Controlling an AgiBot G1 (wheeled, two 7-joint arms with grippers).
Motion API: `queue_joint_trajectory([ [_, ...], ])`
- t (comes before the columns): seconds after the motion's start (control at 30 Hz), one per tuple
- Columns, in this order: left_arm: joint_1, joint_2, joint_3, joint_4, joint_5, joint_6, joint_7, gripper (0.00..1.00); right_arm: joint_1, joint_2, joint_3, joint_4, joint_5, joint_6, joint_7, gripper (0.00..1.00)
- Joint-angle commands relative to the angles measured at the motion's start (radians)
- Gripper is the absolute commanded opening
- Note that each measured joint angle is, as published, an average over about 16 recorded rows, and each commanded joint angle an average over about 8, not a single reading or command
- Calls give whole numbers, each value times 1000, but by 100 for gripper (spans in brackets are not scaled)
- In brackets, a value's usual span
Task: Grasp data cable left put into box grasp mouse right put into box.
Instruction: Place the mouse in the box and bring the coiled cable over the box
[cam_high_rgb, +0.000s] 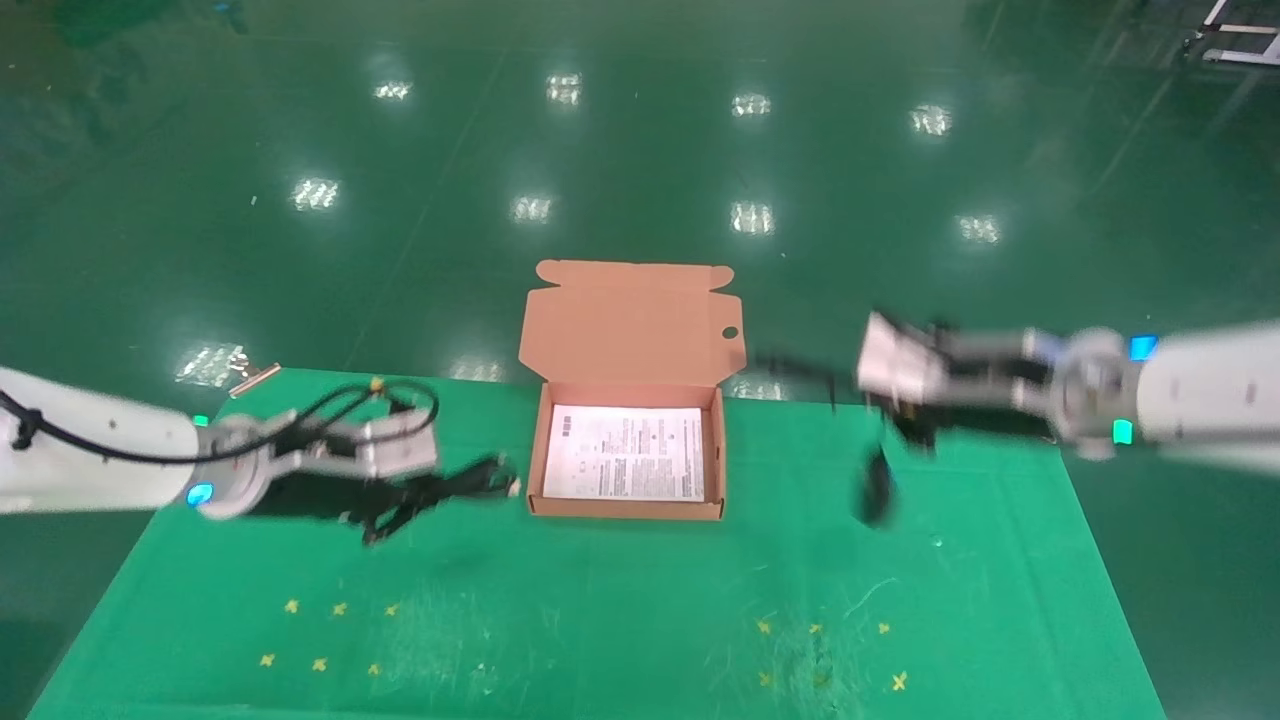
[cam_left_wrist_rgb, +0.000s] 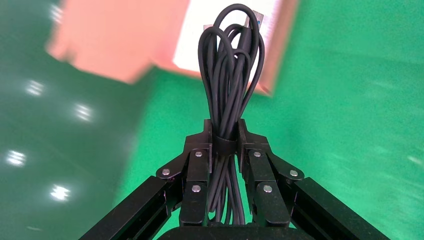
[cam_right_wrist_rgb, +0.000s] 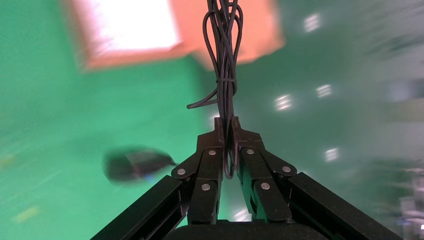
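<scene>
The left gripper (cam_left_wrist_rgb: 223, 134) has matte black fingers (cam_left_wrist_rgb: 198, 172) with silver rivets, and its jaws are closed tight on the data cable (cam_left_wrist_rgb: 227, 85), a smooth, thin black cord wound into a long looped bundle with a dark band round its waist. The band sits right between the fingertips; the loops fan out beyond them toward the box (cam_high_rgb: 628, 450), and the bundle's other end runs back between the fingers. The box is shallow brown cardboard, its tabbed lid upright with one round hole, a white printed sheet (cam_high_rgb: 626, 453) lying flat inside. The right gripper (cam_right_wrist_rgb: 226, 131) pinches the mouse's bundled thin cord (cam_right_wrist_rgb: 224, 60) between closed jaws. The mouse (cam_right_wrist_rgb: 134, 164), a glossy black oval, hangs off to one side of those jaws, above the green cloth (cam_high_rgb: 600, 610).
</scene>
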Motion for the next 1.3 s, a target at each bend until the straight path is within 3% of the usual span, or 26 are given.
queue_joint_trajectory([
  [0.03,-3,-5,-7,-59,3,-20,-4,0,43,-20,17,5,-14,27,7,0],
  [0.43,-64,68,-12,-140,132,-173,-39,0,190,-246,55,-276,102,153,-230,0],
  [0.77,-89,89,-23,-139,196,-239,-74,0,228,-330,94,-415,228,170,-421,0],
  [1.3,-71,46,-24,-134,248,-235,-111,0,191,-370,83,-493,229,199,-446,0],
])
